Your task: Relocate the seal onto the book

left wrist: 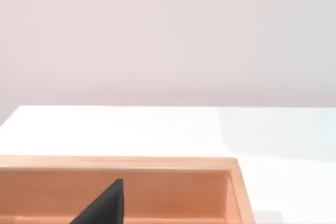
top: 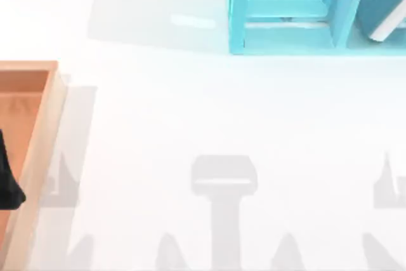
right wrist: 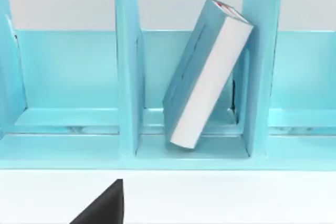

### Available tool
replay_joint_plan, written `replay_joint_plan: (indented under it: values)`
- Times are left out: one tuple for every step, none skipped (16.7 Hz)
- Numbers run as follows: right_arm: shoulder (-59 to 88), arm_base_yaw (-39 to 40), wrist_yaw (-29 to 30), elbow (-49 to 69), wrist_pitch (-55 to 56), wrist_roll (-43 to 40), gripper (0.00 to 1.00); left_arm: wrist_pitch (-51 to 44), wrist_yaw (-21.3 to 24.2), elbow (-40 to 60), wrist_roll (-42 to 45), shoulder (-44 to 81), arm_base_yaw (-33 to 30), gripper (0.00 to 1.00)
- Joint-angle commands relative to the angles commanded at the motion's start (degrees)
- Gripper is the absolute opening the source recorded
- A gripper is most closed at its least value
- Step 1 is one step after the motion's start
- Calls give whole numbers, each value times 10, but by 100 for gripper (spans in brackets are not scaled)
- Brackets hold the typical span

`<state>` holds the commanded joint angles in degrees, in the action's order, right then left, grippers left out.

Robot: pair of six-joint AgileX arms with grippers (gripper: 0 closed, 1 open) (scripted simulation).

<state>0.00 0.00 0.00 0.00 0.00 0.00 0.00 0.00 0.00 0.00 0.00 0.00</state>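
book (top: 384, 4): cut off by the top and right edges of the top view, so only a corner is seen.
shelf unit (top: 279, 36): cropped at the upper right of the top view.
wooden tray (top: 44, 125): cut by the left and bottom edges of the top view.
left gripper (top: 7, 182): a dark part at the lower left edge is seen.

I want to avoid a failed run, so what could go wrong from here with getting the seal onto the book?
1. The book leans tilted inside the turquoise shelf unit, offering no flat face; a seal could slide off.
2. The shelf's dividers flank the book closely, so an arm reaching in might hit them.
3. The wooden tray has raised walls that could catch the fingers.
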Motion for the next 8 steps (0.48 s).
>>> replay_joint_plan:
  values:
    - [0, 0, 0, 0, 0, 0, 100, 0, 0, 0, 0, 0, 0, 100]
    - [0, 0, 0, 0, 0, 0, 100, 0, 0, 0, 0, 0, 0, 100]
    - [6, 0, 0, 3, 4, 1, 100, 0, 0, 0, 0, 0, 0, 100]
    - [18, -1, -1, 8, 13, 4, 100, 0, 0, 0, 0, 0, 0, 100]
    - [35, -2, -3, 17, 26, 8, 100, 0, 0, 0, 0, 0, 0, 100]
    - [60, -4, -5, 28, 42, 14, 100, 0, 0, 0, 0, 0, 0, 100]
    - [90, -5, -7, 41, 62, 20, 100, 0, 0, 0, 0, 0, 0, 100]
    - [126, -7, -10, 56, 86, 28, 100, 0, 0, 0, 0, 0, 0, 100]
